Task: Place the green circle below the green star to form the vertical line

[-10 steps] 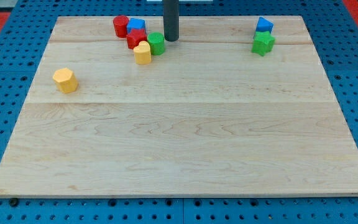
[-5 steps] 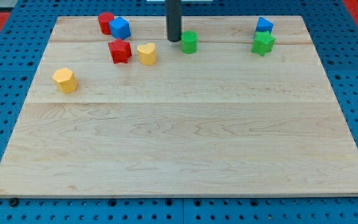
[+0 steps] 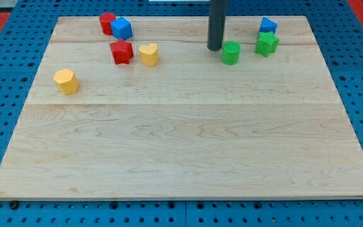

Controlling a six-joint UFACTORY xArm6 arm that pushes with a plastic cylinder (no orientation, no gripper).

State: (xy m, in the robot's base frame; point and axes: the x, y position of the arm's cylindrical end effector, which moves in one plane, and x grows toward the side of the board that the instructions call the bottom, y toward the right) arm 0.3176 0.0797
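**Camera view: green circle driven rightward along the far edge, now just beside the green star**

Change noted: over the last second the green circle (image 3: pixel 230 53) has left the cluster near the far-left part of the table (image 3: pixel 181 151) and travelled right along the far edge. My tip (image 3: pixel 215 48) has followed it and now stands just to its left, close against it; I cannot tell whether they actually touch. The cluster was scattered at the start of the push and has not shifted in the last half second.

Meaning for the task: the circle sits near the far-right corner, just left of the green star (image 3: pixel 267 43) and slightly nearer to me, with a small gap between them. It is not yet below the star. In my judgement the sideways travel is nearly done; the circle still has to go a little further right and come toward the near edge.

Tool state: a plain rod, with nothing to spread or pinch; it only pushes.

Materials and shapes: pale planked wood with visible grain, on a blue perforated base. The blocks look matte and solid:
- red cylinder (image 3: pixel 108 23)
- blue cube (image 3: pixel 122 28)
- red star (image 3: pixel 121 52)
- yellow heart (image 3: pixel 148 55)
- yellow hexagon (image 3: pixel 65 81)
- blue block (image 3: pixel 268 26), behind the green star
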